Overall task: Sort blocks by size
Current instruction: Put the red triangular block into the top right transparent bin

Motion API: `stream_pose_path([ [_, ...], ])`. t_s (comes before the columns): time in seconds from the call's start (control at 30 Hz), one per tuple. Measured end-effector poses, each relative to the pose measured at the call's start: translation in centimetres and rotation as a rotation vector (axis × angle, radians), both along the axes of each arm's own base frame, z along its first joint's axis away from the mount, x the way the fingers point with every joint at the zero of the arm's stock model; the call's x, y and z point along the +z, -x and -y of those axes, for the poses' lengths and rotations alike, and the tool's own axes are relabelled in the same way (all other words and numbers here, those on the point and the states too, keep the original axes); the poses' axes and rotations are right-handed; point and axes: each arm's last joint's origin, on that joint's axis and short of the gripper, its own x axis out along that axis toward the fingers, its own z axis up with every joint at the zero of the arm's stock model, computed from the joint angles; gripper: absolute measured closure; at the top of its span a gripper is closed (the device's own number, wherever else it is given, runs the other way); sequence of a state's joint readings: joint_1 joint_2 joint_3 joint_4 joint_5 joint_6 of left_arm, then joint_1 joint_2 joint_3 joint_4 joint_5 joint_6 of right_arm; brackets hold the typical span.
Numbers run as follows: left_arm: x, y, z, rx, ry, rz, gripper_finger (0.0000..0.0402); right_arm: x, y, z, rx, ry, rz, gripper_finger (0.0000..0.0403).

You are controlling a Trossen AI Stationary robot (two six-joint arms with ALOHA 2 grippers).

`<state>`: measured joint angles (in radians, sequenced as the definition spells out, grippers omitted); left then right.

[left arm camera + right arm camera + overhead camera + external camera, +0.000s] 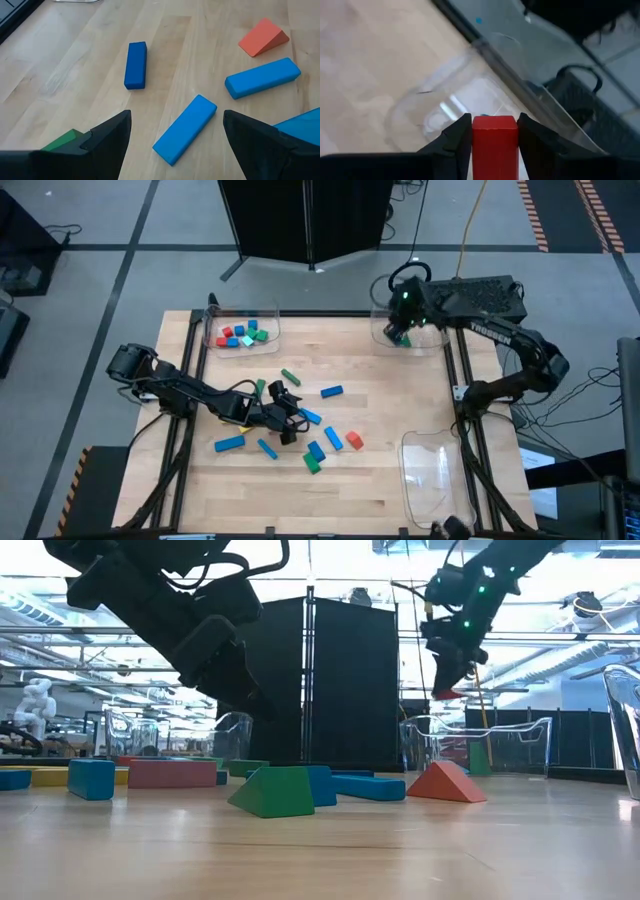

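Observation:
Loose blocks lie on the wooden table's middle: blue bars (331, 391) (229, 443), a green one (290, 376) and a red wedge (354, 440). My left gripper (290, 420) hovers open among them, its fingers either side of a blue bar (185, 130) without touching it. My right gripper (400, 330) is at the far right corner, above a clear tray (380, 305), shut on a red block (494, 145). A green block (404, 340) lies in that tray. My right gripper pinches the red block's two opposite sides (476, 142) between its two fingers. The fingers slant downward from above. The block's free end (494, 121) shows about level with the fingertips. It is lifted clear above the clear tray (445, 110).
A clear tray (272, 320) at the far left holds several red, blue and green blocks. Another clear tray (440, 470) stands at the near right. Black frame rails run along the table's left and right sides (462, 380). Bare wood lies along the near edge.

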<state>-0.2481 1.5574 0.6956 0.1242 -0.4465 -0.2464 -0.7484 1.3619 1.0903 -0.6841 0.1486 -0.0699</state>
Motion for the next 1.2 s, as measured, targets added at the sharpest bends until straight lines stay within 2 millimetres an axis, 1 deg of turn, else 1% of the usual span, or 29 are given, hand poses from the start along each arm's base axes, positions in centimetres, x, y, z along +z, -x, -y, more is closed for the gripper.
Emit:
stream_pose_path([
  [0.1,0.0,0.0,0.0,0.000,0.000,0.000,0.0084,0.2,1.0,2.0,-0.048,-0.056,0.017,0.0271],
  [0.2,0.0,0.0,0.0,0.000,0.000,-0.001,0.0084,0.1,1.5,3.7,-0.083,-0.116,0.035,0.0271],
  [0.3,0.0,0.0,0.0,0.001,-0.001,-0.002,0.0084,-0.8,1.5,4.9,-0.107,-0.208,0.021,0.0271],
  [0.4,0.0,0.0,0.0,0.000,-0.001,-0.003,0.0084,-1.9,0.9,5.8,-0.113,-0.269,-0.008,0.0271],
  [0.6,0.0,0.0,0.0,0.000,-0.002,-0.006,0.0084,-3.3,-0.2,7.3,-0.122,-0.343,-0.073,0.0271],
  [0.83,0.0,0.0,0.0,-0.010,-0.014,-0.010,0.0084,-3.8,-1.5,8.9,-0.160,-0.380,-0.080,0.0271],
  [0.97,0.0,0.0,0.0,-0.010,-0.014,-0.010,0.0084,-4.0,-1.8,9.3,-0.175,-0.402,-0.092,0.0264],
  [1.2,0.0,0.0,0.0,-0.010,-0.014,-0.010,0.0084,-4.2,-1.8,9.2,-0.175,-0.416,-0.106,0.0232],
])
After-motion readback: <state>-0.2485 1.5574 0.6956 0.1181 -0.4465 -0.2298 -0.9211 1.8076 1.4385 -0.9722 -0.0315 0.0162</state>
